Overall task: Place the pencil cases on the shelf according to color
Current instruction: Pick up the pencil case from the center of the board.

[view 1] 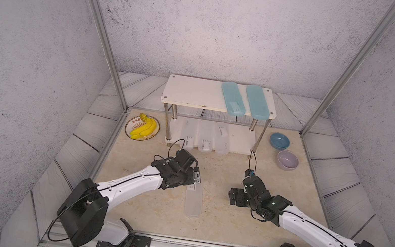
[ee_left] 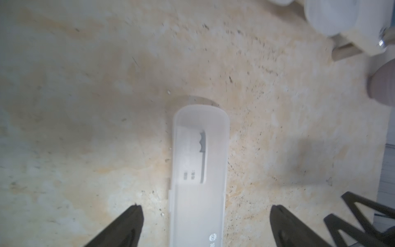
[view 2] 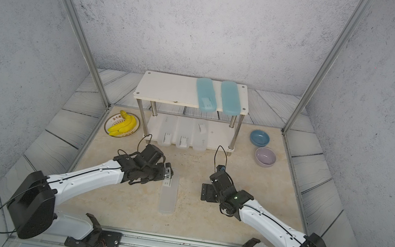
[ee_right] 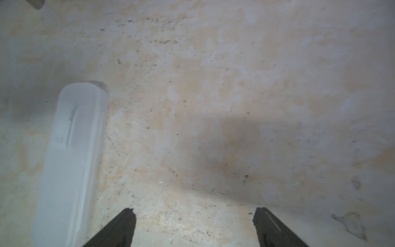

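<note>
Only the left wrist view shows how the left gripper [ee_left: 206,213] stands to the long, frosted clear-white plastic pencil case [ee_left: 199,171] with rounded ends. Its jaws are spread wide, one dark finger [ee_left: 130,224] either side of the case, with beige counter [ee_left: 85,107] showing in both gaps, so nothing is clamped. The case lies flat, running straight ahead of this gripper. Here its white label with small black print shows through the cloudy lid, and a circled mark sits close to the gripper. In both top views the black wrist covers those fingers and the case's far end, so only the near part of the case pokes out toward the robot's base. The right wrist view shows the right gripper [ee_right: 194,210] open too, over bare counter, with the same case well off to its side, toward the left arm. The top views alone show the whole white two-tier shelf [view 1: 190,92] on chrome legs, beyond both grippers. Two translucent teal-blue cases [view 1: 232,98] lie side by side on its upper board, and three frosted cases [view 1: 205,137] sit in a row on the lower one.
</note>
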